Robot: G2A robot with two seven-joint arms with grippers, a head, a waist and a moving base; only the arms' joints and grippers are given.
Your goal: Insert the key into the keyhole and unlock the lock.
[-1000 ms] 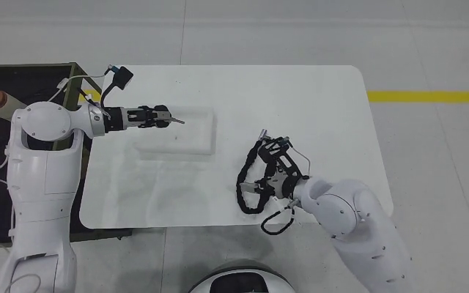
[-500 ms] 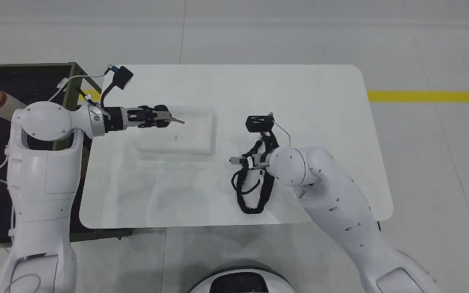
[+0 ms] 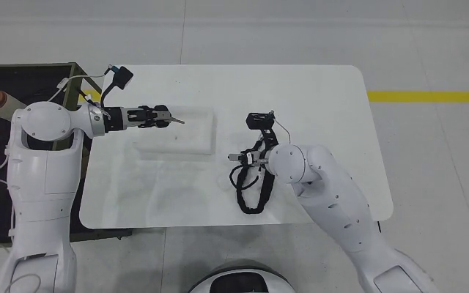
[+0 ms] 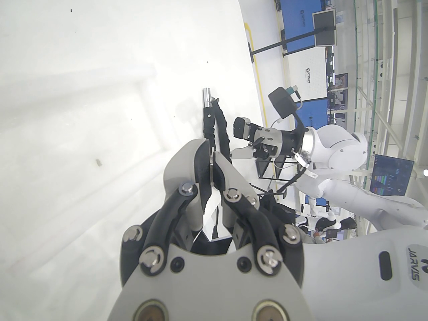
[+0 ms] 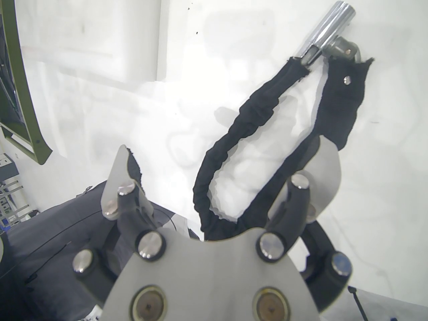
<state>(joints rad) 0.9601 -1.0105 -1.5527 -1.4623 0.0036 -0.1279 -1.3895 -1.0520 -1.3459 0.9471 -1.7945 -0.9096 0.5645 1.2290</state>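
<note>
Lock (image 3: 253,210) comes first, closest to the robot's body: a loop in a black fabric sleeve, lying flat on the white table (image 3: 315,110). In the right wrist view you see its silver cylinder (image 5: 329,31) at the far end of the loop, resting on the tabletop.

Right over that loop you have the right gripper (image 3: 242,157), and its fingers (image 5: 127,175) are spread wide with nothing clamped between them. The sleeve runs up through the gap. One finger overlaps the black fabric, but you cannot tell from here whether it touches.

Move farther out across the table and there's the white tray (image 3: 198,139), a low raised block just beside the lock.

Above the tray hangs your left gripper (image 3: 170,117), jaws pinched tight on the key (image 4: 212,170). In the left wrist view you see that key edge-on, a thin metal blade squeezed between the dark pads, and from above its tip pokes out past the fingertips over the tray.

Key and lock are well apart. The keyhole end of the cylinder isn't clear enough for you to read.
</note>
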